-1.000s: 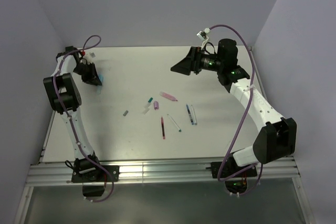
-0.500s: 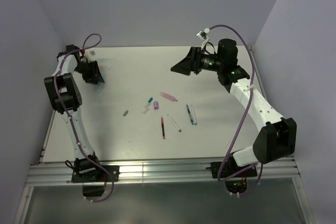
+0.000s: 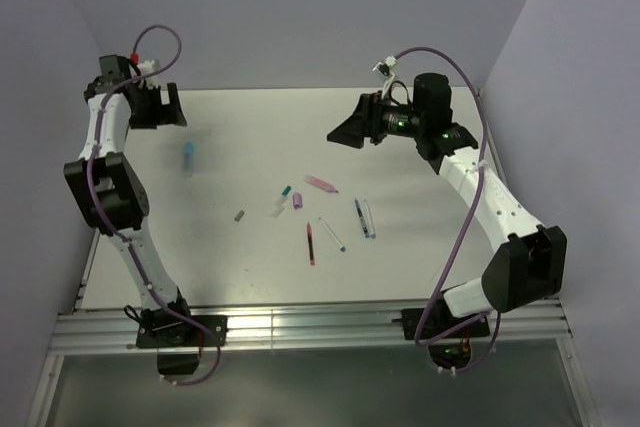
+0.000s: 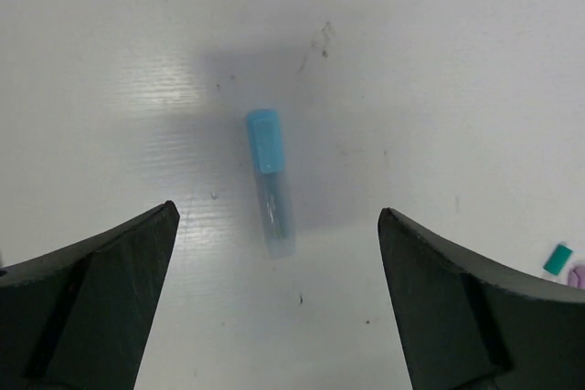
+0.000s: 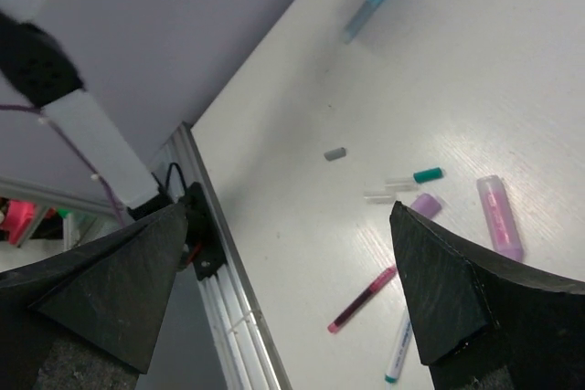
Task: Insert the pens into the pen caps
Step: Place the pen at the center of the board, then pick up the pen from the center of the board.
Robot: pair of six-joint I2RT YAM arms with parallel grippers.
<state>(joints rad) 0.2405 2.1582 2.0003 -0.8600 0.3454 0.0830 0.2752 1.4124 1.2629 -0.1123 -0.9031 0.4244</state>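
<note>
Any print on the pens is too small to read, fwiw. The left tool [image 3: 170,107] hangs over the far left of the desk [image 3: 240,267]. Its dark wedge-shaped fingers [image 4: 101,289] are spread wide with nothing pinched between them. Right under it a capped pen [image 4: 271,184] lies flat on the desk. It has a clear, frosty-looking barrel and a light blue cap [image 4: 263,139] seated on one end, and it's well apart from everything else.

The right tool [image 3: 342,130] is up over the back middle of the desk, also gaping and holding nothing.

Mid-desk is the loose scatter:
- red pen [image 3: 310,244]
- white pen with a green tip [image 3: 332,234]
- dark blue pen [image 3: 359,217], just beside a pale pen [image 3: 369,219]
- thick pink pen
- the stubby tubes: purple cap [image 3: 297,201], teal cap [image 3: 286,190], grey cap [image 3: 239,215]

The desk top is smooth matte white with a few dark scuffs.
</note>
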